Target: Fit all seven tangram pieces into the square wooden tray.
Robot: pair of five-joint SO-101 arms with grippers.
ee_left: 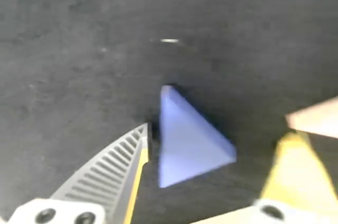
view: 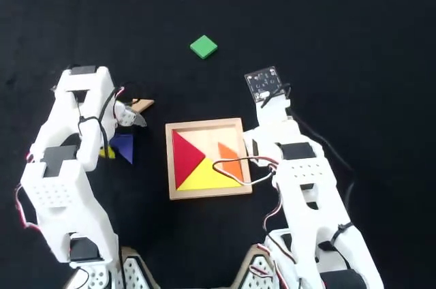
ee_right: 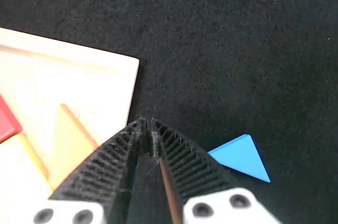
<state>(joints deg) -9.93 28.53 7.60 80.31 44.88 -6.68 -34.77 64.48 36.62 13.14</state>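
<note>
The square wooden tray (view: pixel 204 125) sits mid-frame in the high view, partly filled; left of it the left gripper (ee_left: pixel 219 132), wide open and empty, straddles the dark blue triangle (ee_left: pixel 190 139) on the black cloth (view: pixel 340 64). Closing on its slanted edges could, I judge, squirt the flat piece out sideways. The right gripper (ee_right: pixel 147 129), pinched closed on nothing beside the tray, lets its wrist view show a light blue triangle (ee_right: pixel 240 156) that the right arm (view: pixel 300 173) covers from above.
</note>
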